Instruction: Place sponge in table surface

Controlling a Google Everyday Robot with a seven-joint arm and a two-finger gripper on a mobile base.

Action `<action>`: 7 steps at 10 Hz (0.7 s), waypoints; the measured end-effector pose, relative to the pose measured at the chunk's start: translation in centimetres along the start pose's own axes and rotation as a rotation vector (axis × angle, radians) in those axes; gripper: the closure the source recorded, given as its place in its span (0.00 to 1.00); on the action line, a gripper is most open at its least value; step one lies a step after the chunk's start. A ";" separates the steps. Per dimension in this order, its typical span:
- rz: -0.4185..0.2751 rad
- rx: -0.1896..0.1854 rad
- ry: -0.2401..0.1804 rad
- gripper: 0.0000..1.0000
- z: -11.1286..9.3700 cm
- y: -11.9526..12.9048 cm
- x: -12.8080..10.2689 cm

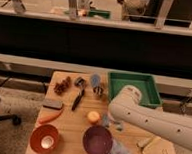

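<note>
A dark grey rectangular block [52, 104], which may be the sponge, lies on the wooden table [70, 127] at the left, just above an orange carrot [50, 117]. My white arm [146, 118] reaches in from the right. My gripper [113, 124] hangs below its end as a small grey-blue shape, well above the table. It is just right of a yellow round thing [93, 116] and above a purple bowl [97, 141]. I cannot tell whether it holds anything.
A green tray [148, 81] stands at the back right. An orange bowl [44, 137] is at the front left, with a crumpled grey cloth [118, 153] front centre. A black brush [78, 97], a brown cluster [63, 85] and a pale yellow piece [148, 142] also lie here.
</note>
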 end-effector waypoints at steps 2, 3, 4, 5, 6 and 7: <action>0.034 -0.013 0.018 0.80 1.1 -0.4 1.3; 0.051 -0.019 0.024 0.80 1.6 -0.6 1.9; 0.073 -0.027 0.032 0.80 2.0 -0.7 2.7; 0.097 -0.037 0.037 0.80 2.6 -0.9 3.6; 0.118 -0.045 0.041 0.80 2.9 -1.0 4.3; 0.138 -0.054 0.044 0.80 3.3 -1.0 5.0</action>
